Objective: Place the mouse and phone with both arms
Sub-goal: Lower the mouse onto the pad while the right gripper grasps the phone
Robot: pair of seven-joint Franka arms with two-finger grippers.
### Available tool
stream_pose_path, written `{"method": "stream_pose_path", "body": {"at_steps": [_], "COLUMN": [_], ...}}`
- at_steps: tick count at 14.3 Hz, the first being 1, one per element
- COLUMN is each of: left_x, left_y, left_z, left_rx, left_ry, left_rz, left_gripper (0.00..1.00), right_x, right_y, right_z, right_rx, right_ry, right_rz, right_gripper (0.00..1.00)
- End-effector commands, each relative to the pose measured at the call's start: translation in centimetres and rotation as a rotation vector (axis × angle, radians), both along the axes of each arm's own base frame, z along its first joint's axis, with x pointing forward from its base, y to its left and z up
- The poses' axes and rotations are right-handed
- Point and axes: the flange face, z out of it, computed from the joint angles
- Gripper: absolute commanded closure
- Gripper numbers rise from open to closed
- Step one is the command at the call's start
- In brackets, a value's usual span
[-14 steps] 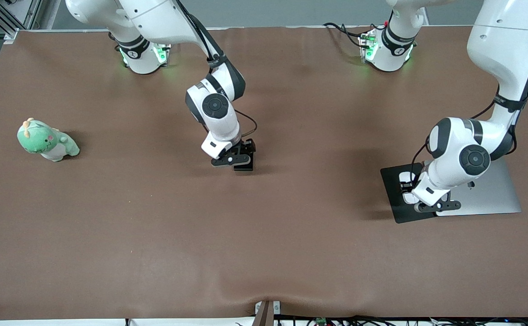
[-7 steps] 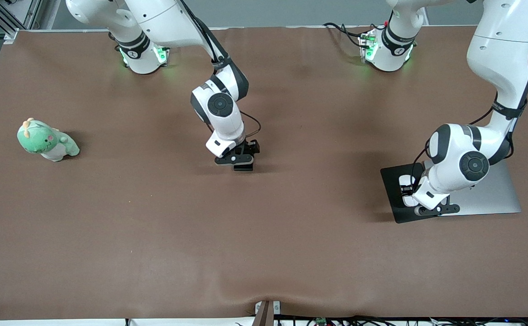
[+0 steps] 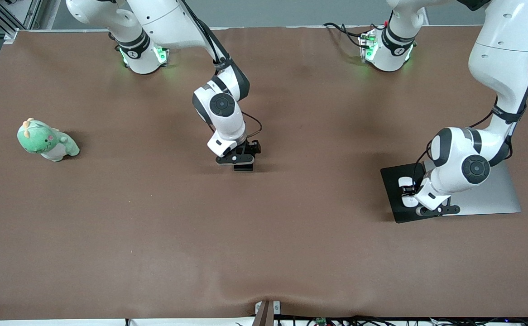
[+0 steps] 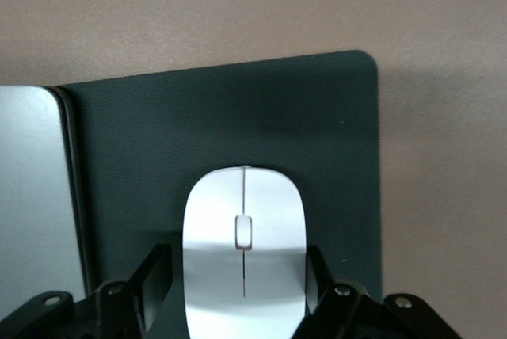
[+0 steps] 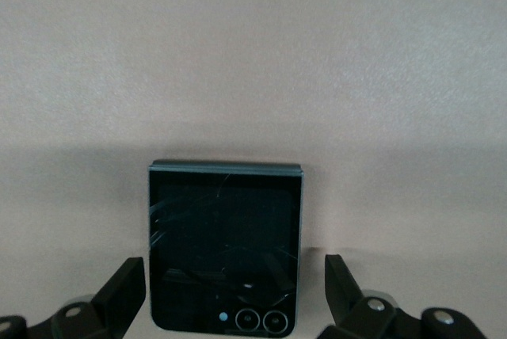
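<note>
Brown cloth covered the desk (image 3: pixel 155 235), with wide bare room along the edge nearest the front camera. Toward the right arm's end a green plush toy (image 3: pixel 46 140) sat well apart from everything else. Mid-desk, the right gripper (image 3: pixel 241 163) hung low over the phone (image 5: pixel 225 245), which lay flat on the cloth; its fingers (image 5: pixel 119 291) were spread wide, clear of both side edges. From the front the wrist hid most of the phone. Toward the left arm's end, the mouse (image 4: pixel 243 252) lay on a black mouse pad (image 4: pixel 333 141) beside a silver laptop (image 3: pixel 501 194), clear of the pad's laptop-side edge. The left gripper (image 3: pixel 420 199) straddled the mouse, fingers (image 4: pixel 154 276) just beside its flanks with slim gaps showing, released rather than clenched. The mouse's rear end was cut off from view.
</note>
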Motion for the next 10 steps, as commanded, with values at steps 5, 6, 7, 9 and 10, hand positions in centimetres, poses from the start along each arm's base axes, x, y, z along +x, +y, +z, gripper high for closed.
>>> {"method": "stream_pose_path", "body": {"at_steps": [5, 6, 7, 9, 10], "left_x": [0.7, 0.7, 0.5, 0.5, 0.4], "left_y": [-0.4, -0.4, -0.7, -2.5, -2.9], "left_z": [5.6, 7.5, 9.3, 12.6, 14.3], "left_rx": [0.018, 0.027, 0.033, 0.028, 0.034], "left_ry": [-0.041, -0.045, -0.054, -0.099, -0.113], "left_rz": [-0.040, -0.051, -0.061, -0.086, -0.095], "left_gripper": [0.00, 0.00, 0.00, 0.00, 0.00], "right_x": [0.0, -0.1, -0.1, 0.7, 1.0], "right_y": [1.3, 1.4, 1.5, 0.9, 0.8], "right_z": [-0.9, -1.0, -0.9, -0.5, -0.2], "right_rx": [0.005, 0.004, 0.004, -0.010, -0.020], "right_ry": [-0.006, -0.005, -0.006, 0.004, 0.019], "right_rz": [-0.027, -0.033, -0.029, -0.019, -0.022], "right_gripper": [0.00, 0.00, 0.00, 0.90, 1.00]}}
